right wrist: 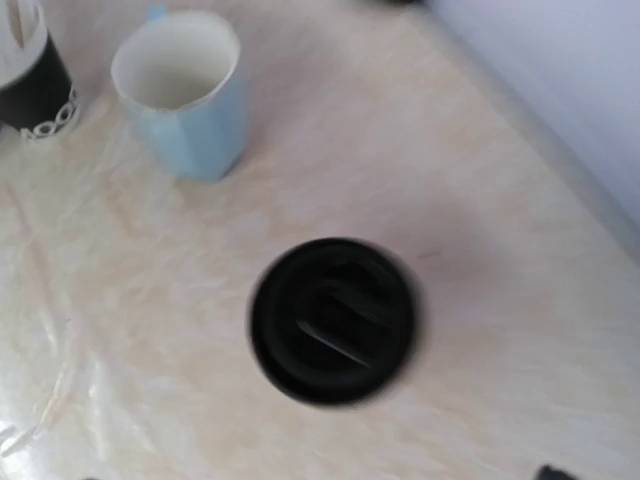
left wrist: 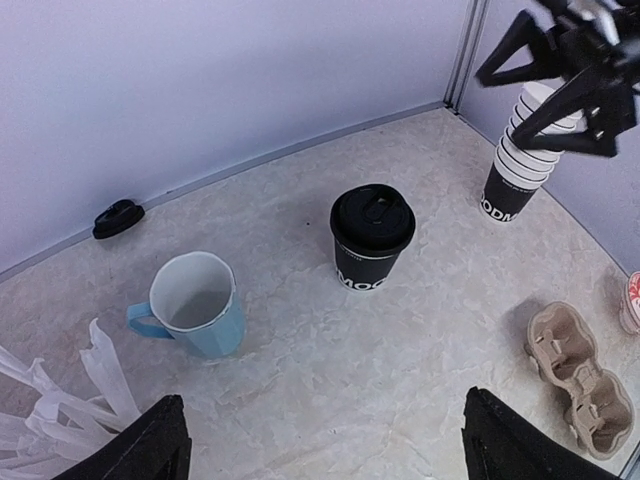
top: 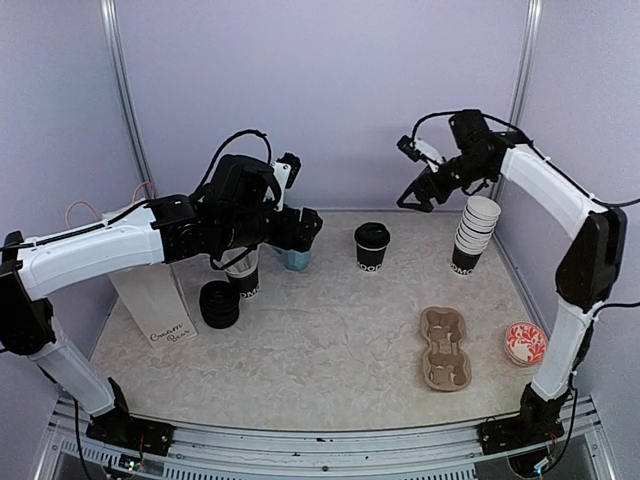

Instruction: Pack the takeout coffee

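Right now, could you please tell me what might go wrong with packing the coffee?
The right end effector hangs open close beside the tall cup stack; a sideways sweep could topple it. The left end effector is near the blue mug and may knock it when reaching for the lidded cup.

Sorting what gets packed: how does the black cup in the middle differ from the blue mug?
The black cup wears a black lid; the blue mug is open, white inside. The mug has a handle; the cup has none. The cup bears white lettering; the mug is plain. Both stand upright.
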You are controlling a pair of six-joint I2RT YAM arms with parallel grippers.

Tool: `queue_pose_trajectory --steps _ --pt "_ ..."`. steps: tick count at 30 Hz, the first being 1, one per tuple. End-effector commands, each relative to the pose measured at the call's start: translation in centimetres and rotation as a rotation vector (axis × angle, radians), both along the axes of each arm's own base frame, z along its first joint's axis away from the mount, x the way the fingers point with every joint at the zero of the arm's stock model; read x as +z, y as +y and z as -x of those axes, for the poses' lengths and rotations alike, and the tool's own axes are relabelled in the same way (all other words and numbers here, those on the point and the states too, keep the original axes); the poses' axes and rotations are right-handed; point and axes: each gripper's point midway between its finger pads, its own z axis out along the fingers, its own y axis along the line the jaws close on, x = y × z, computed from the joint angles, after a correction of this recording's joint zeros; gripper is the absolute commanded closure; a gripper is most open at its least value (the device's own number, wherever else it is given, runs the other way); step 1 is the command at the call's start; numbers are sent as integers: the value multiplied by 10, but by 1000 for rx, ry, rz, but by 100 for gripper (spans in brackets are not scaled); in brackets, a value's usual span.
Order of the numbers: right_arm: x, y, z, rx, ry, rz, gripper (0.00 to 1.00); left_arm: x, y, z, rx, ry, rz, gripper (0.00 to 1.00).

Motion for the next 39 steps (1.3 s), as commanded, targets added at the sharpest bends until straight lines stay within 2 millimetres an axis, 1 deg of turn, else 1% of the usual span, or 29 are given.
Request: queue_pose_trajectory --steps 1,3,7,9,13,17,19,21,22,29,32,36,39 --pt "52 -56 17 -85 -145 20 14 7 -11 -6 -13 -25 33 10" --pt "52 -81 18 -153 -175 83 23 6 -16 -5 -36 -18 40 12" --pt "42 -121 21 -271 -183 192 36 3 -22 -6 -54 -9 38 14" --pt "34 -137 22 -317 -156 211 39 1 -23 -6 -54 -5 35 14" --pt "20 -166 17 -401 -113 228 42 -5 -25 -6 -60 8 29 15" --pt "11 -186 8 -450 -63 205 48 -7 -26 -6 -62 17 34 15" --pt "5 -189 4 -453 -38 194 52 -8 -26 -5 -63 23 37 15" --pt "0 -185 3 -435 -14 180 56 -9 -26 -4 -63 26 39 15" --pt "-3 -196 1 -457 0 175 57 -10 -25 -4 -62 27 39 15" --pt "-13 -196 -3 -447 23 172 59 -11 -25 -3 -61 31 44 15" --pt "-17 -195 -6 -443 30 174 65 -13 -27 -4 -66 35 43 15" --pt "-21 -196 -11 -442 39 172 78 -14 -28 -4 -67 37 43 15" --pt "-23 -195 -14 -439 47 174 81 -16 -28 -4 -66 42 40 15"
